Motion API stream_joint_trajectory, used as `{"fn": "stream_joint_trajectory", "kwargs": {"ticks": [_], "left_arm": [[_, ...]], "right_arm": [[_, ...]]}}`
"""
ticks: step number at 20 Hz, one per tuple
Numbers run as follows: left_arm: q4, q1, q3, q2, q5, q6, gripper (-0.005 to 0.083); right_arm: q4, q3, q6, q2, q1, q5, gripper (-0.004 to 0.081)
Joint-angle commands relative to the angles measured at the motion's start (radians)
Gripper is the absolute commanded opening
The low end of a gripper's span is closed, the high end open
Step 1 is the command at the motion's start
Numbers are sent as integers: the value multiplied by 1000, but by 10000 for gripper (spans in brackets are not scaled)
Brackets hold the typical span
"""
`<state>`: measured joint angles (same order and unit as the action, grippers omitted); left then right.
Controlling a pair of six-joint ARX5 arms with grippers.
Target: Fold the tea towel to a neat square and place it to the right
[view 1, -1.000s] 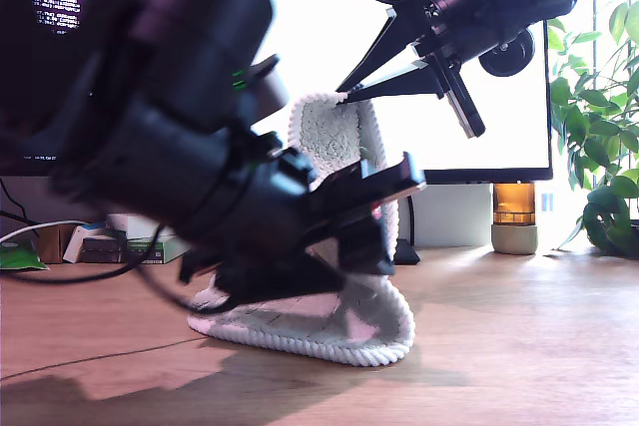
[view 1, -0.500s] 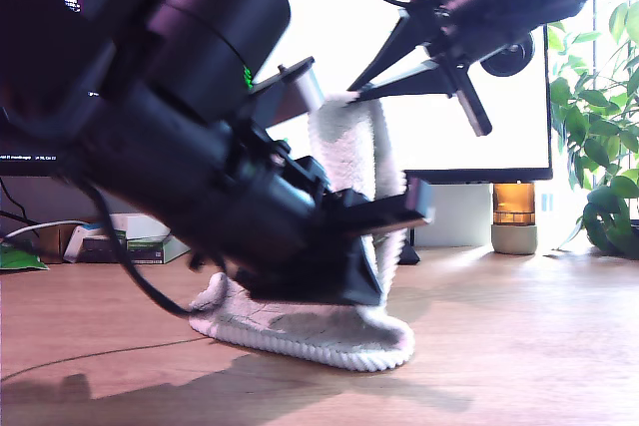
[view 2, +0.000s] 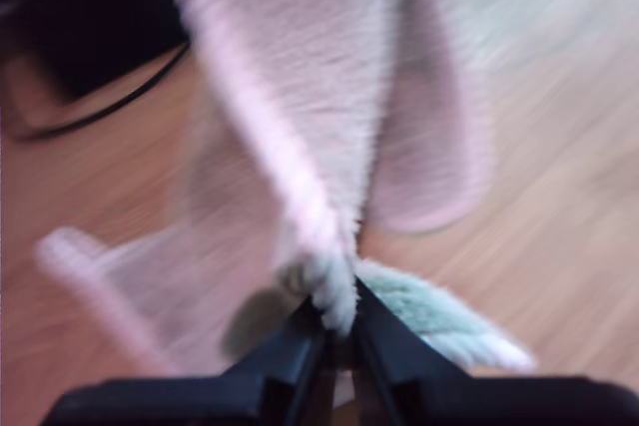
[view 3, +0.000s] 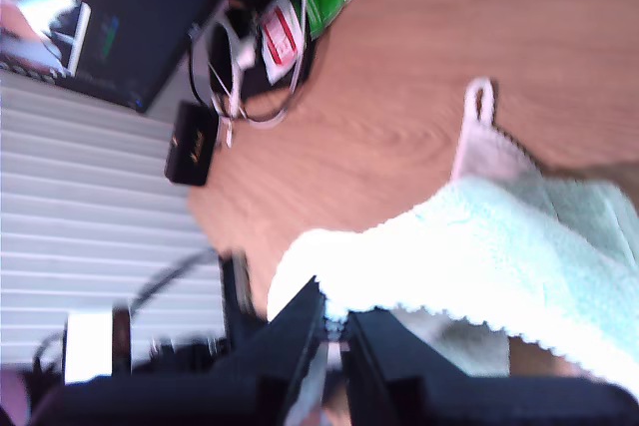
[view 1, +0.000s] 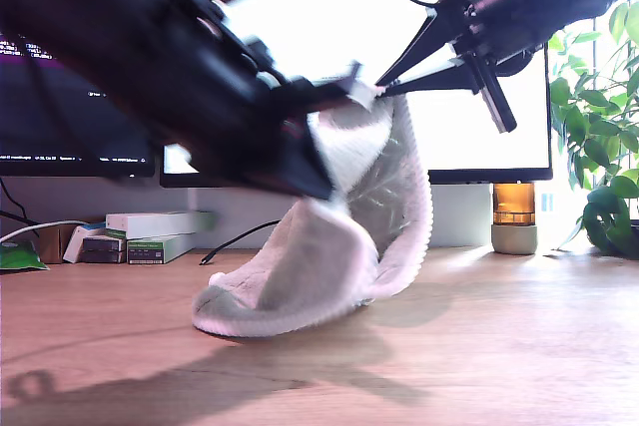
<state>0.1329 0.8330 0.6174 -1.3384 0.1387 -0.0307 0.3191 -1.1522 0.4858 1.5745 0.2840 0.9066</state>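
In the exterior view the tea towel (view 1: 344, 246) hangs lifted over the wooden table (view 1: 499, 346), its upper end held high in front of a bright monitor (view 1: 479, 127) and its lower end bunched on the table's middle. Two arms meet at that raised end: a large, blurred one from the exterior view's left, a slimmer one from the upper right. I cannot tell from the wrist views which is which. Small boxes (view 1: 150, 236) lie by the table's back edge on the exterior view's left; an amber jar (view 1: 515, 216) and a leafy plant (view 1: 599, 147) stand at the exterior view's right.

In the first wrist view, my first gripper (view 2: 337, 331) has its fingers (view 2: 290, 346) pressed narrow on a bunched corded edge of the tea towel (view 2: 319, 147), which drapes away towards the table (view 2: 559, 197); the picture is blurred.

In the second wrist view, my second gripper (view 3: 334, 331) has its fingers (view 3: 290, 336) nearly together, pinching the tea towel (view 3: 479, 266) at its whitish edge, with table (view 3: 399, 77) behind it.
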Motion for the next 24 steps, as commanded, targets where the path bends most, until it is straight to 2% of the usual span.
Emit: {"fn": "stream_joint_trajectory", "kwargs": {"ticks": [1,6,10,13,17,21,24], "left_arm": [[-26,-31,11,52,1,76,-24],[-182,-109,132,133,-11,255,-24],[-294,-146,281,136,-53,368,-24],[-381,-176,384,136,-64,425,-24],[-404,-217,468,136,-78,486,-24],[-534,-257,570,158,-227,512,-24],[-659,-283,658,162,-305,482,-22]], "right_arm": [[10,-10,-22,-13,7,3,-11],[23,-27,-49,-41,8,-1,-11],[55,-117,-50,-43,8,-1,-11],[114,-192,-95,-43,10,-10,-11],[169,-255,-134,-43,10,-56,-11],[261,-303,-204,-43,10,-55,-11],[298,-325,-226,-43,10,-61,-11]]}}
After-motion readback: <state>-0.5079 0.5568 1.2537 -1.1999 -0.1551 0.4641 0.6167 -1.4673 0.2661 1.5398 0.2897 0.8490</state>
